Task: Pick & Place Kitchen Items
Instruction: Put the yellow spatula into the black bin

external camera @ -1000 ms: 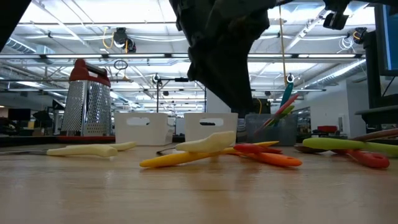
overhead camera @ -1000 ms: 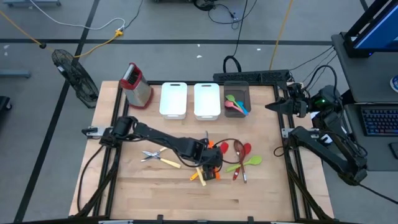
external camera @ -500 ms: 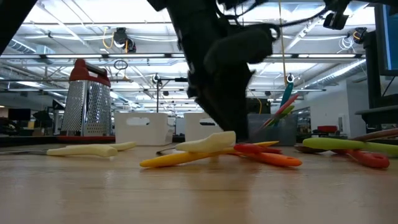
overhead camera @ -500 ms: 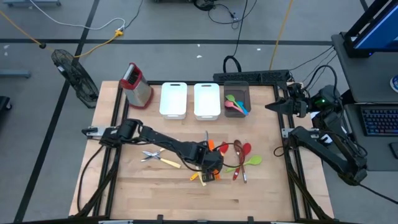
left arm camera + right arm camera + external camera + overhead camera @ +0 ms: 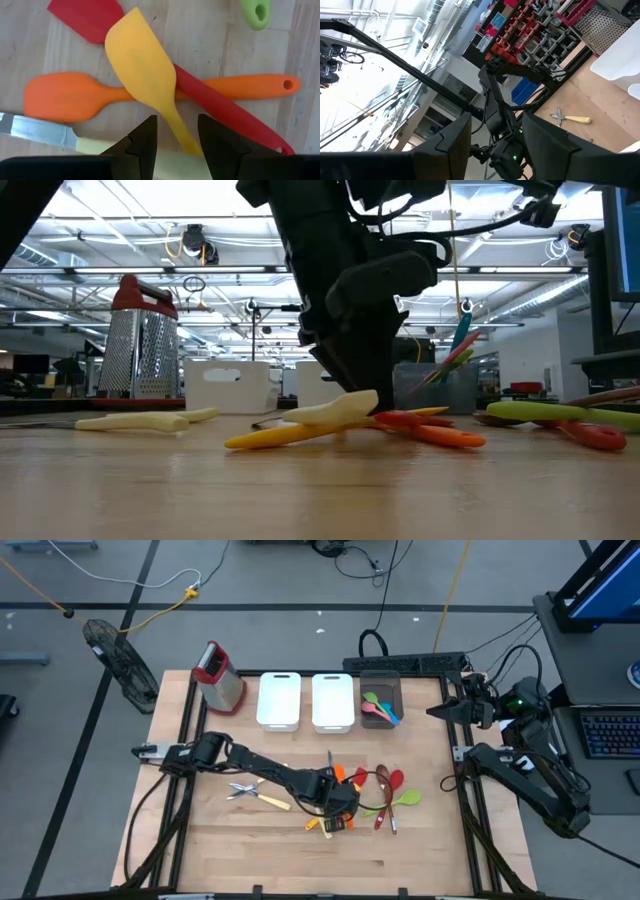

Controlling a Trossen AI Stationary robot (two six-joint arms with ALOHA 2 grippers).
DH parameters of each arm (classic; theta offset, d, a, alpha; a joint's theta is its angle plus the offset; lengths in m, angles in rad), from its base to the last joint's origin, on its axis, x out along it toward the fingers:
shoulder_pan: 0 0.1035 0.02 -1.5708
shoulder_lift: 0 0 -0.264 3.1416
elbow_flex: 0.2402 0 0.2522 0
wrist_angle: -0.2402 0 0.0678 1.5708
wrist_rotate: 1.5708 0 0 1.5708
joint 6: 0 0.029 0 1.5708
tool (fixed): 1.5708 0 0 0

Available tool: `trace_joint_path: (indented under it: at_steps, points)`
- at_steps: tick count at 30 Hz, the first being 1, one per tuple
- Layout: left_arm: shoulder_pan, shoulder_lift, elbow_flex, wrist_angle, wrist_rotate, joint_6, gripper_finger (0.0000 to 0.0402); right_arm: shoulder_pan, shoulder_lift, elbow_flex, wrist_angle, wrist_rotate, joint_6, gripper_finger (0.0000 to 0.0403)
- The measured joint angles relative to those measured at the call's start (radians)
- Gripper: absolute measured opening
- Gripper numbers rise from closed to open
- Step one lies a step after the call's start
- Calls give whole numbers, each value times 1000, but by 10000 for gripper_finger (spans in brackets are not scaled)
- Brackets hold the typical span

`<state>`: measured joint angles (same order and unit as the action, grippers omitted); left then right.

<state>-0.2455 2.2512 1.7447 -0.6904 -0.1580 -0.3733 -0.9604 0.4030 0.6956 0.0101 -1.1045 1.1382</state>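
The left gripper (image 5: 176, 145) hangs low over the pile of utensils near the middle of the wooden table (image 5: 250, 850), its dark fingers (image 5: 141, 145) parted and holding nothing. Between them runs the thin handle of a yellow spatula (image 5: 142, 75), its long axis sloping away from the gripper to a broad, smooth, rounded blade. Beneath it an orange spatula (image 5: 65, 97) lies crosswise, matte and paddle-shaped, its holed handle end pointing off to one side. A red spatula (image 5: 90, 17) crosses both on a diagonal, flat blade farthest from the fingers. A metal blade (image 5: 35, 129) with a pale handle lies just beside the fingers. Beyond, a green handle tip (image 5: 256, 12) shows. The right gripper (image 5: 492, 135) waits high above the table's right side, fingers apart.
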Motion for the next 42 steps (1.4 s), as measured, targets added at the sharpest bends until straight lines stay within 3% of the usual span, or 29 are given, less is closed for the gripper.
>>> trace_joint_path:
  at_steps: [9, 17, 30, 42]
  points:
    - [3, 49, 6, 11, 26, -25, 138, 0, 0, 0, -3, 0, 1, 169]
    - [5, 59, 5, 13, -3, -73, 17, 0, 0, 0, -11, 0, 1, 169]
    - [14, 3, -4, 16, 0, -144, 5, 0, 0, 0, -13, 0, -2, 169]
    - [62, -80, -1, 180, 0, -199, 4, 0, 0, 0, -13, 0, -2, 169]
